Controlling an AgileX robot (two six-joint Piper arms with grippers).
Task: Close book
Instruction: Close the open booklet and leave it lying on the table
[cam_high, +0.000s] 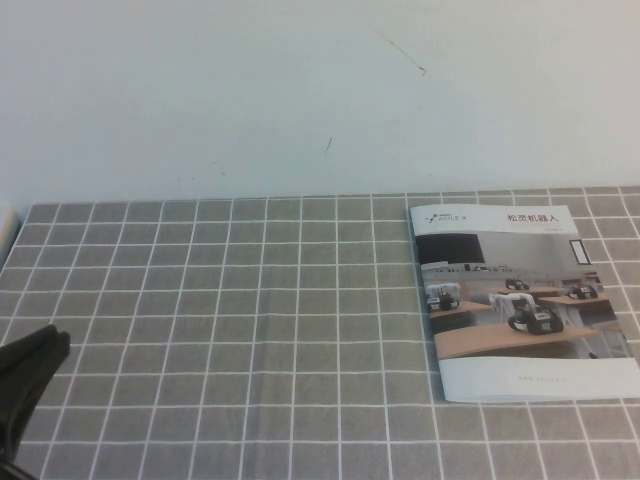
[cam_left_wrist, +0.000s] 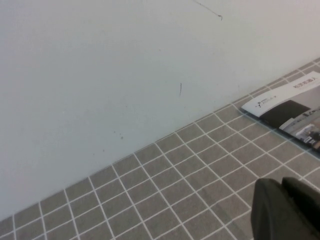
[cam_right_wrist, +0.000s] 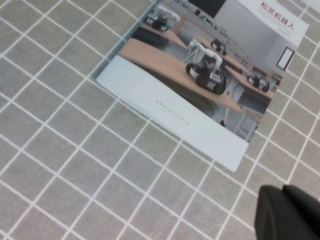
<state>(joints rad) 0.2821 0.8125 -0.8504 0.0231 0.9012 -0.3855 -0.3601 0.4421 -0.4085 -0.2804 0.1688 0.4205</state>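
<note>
The book (cam_high: 520, 300) lies flat and closed on the right side of the grey checked tablecloth (cam_high: 250, 320), its cover with a photo of robot arms and red Chinese characters facing up. Its top corner also shows in the left wrist view as the book (cam_left_wrist: 290, 105), and the cover takes up the upper part of the right wrist view as the book (cam_right_wrist: 200, 75). My left gripper (cam_high: 45, 345) rests at the table's near left edge, shut and holding nothing, far from the book. My right gripper (cam_right_wrist: 282, 192) is out of the high view; it hovers shut just off the book's near corner.
A plain white wall (cam_high: 300, 90) rises directly behind the table's far edge. A small pale object (cam_high: 5, 225) sits at the far left border. The cloth shows a faint vertical crease (cam_high: 262, 330) near the middle.
</note>
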